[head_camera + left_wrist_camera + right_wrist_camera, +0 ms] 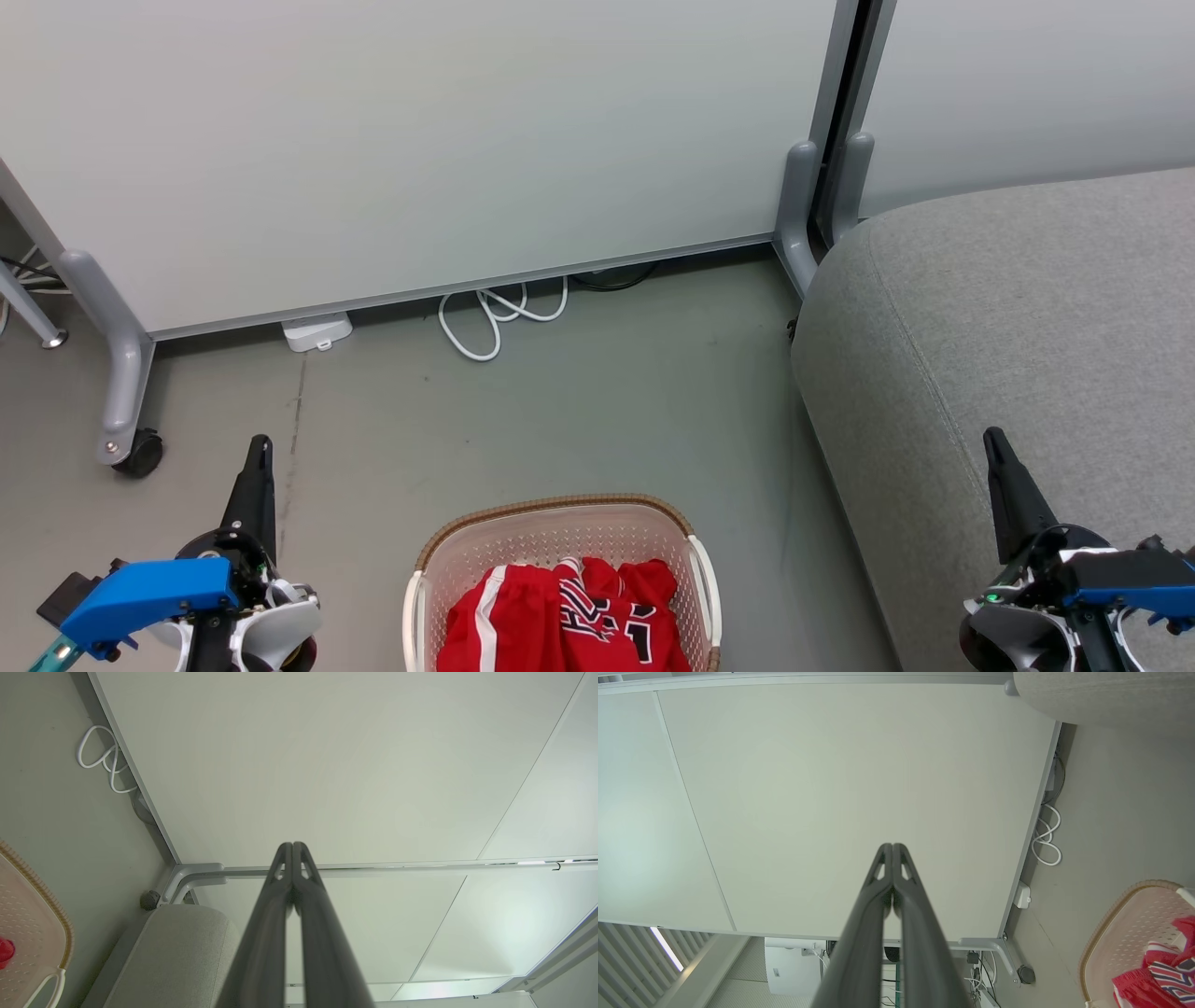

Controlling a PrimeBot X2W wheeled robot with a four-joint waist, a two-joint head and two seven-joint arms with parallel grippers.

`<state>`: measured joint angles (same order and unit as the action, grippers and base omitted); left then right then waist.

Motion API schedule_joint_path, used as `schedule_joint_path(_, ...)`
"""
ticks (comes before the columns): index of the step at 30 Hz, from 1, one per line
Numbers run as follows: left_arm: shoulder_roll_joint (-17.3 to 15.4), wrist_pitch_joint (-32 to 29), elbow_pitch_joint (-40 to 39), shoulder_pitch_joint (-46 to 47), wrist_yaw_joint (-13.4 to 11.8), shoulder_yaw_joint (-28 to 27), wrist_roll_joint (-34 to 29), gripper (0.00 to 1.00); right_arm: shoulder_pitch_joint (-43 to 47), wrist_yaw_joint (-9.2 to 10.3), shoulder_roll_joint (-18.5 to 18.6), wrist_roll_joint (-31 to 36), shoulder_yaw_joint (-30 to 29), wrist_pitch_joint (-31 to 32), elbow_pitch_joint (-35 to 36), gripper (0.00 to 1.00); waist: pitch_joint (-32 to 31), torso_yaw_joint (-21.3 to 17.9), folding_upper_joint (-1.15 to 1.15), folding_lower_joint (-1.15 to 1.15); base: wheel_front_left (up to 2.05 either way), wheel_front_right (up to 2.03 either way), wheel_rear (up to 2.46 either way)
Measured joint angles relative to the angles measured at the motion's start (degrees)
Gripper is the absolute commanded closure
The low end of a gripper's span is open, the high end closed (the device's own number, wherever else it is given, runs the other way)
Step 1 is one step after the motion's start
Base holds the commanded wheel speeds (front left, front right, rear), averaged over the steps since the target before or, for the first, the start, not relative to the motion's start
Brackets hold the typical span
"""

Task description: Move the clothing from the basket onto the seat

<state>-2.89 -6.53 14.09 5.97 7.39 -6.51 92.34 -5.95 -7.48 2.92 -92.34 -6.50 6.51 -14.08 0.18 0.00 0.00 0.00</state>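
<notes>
Since the clothing [565,625] lies heaped inside the basket [560,509] and nothing red rests on the seat [1027,308], the task looks to be at its very start: no piece is lifted, none is carried across, and the whole job is left to do. The left gripper [259,453] hangs above the floor [607,401] to the basket's left, well apart from it, its two dark fingers pressed together tip to tip and holding nothing; the left wrist view confirms the clenched, empty jaws. The right gripper [994,448] is over the near part of the seat, on the basket's right, likewise clenched on nothing, as the right wrist view makes plain. The basket stands on the floor between the two arms, near the seat's rounded front edge but apart from it as far as the head view shows. The clothing is bright red with white trim, crumpled and soft, sitting low in the basket without reaching the brown rim. A jersey [607,627] with black-and-white lettering lies on the right and a piece with a broad white stripe on the left, the two overlapping so that where one ends is hard to tell. Loose fabric like this will likely bunch and drape when lifted, so each piece probably wants a pinch on a raised fold.
</notes>
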Motion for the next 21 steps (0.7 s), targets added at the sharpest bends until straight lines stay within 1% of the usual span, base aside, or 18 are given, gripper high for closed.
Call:
schedule_joint_path(4, 0.00, 0.00, 0.00, 0.00, 0.00, 0.00, -0.01, 1.00, 0.00, 0.00, 0.00, 0.00, 0.00, 0.00, 0.00, 1.00, 0.00, 0.00, 0.00, 0.00, 0.00, 0.00, 0.00)
schedule_joint_path(5, 0.02, 0.02, 0.11, -0.05, -0.02, 0.01, -0.01, 0.00, 0.06, 0.00, 0.00, 0.00, 0.01, -0.01, -0.08, 0.00, 0.00, 0.00, 0.00, 0.00, 0.00, 0.00, 0.00)
schedule_joint_path(12, 0.90, 0.21, 3.59, -3.88, -0.03, 0.14, -0.04, 0.00, 2.80, 0.10, -0.44, 0.00, 0.34, -0.22, -3.55, 0.00, 0.00, 0.00, 0.00, 0.00, 0.00, 0.00, 0.00)
schedule_joint_path(18, 0.92, 1.86, 3.66, -4.06, -0.03, 1.51, -0.24, 0.00, 2.93, 0.10, -0.51, 0.70, 1.65, -1.83, -3.50, 0.00, 0.00, 0.00, 0.00, 0.00, 0.00, 0.00, 0.00)
schedule_joint_path(21, 0.91, 2.71, 3.67, -3.88, -0.03, 1.87, -1.72, 0.00, 2.91, 0.10, -0.51, 1.91, 2.10, -2.74, -3.50, 0.00, -0.01, 0.00, 0.00, -0.01, 0.00, 0.00, 0.00)
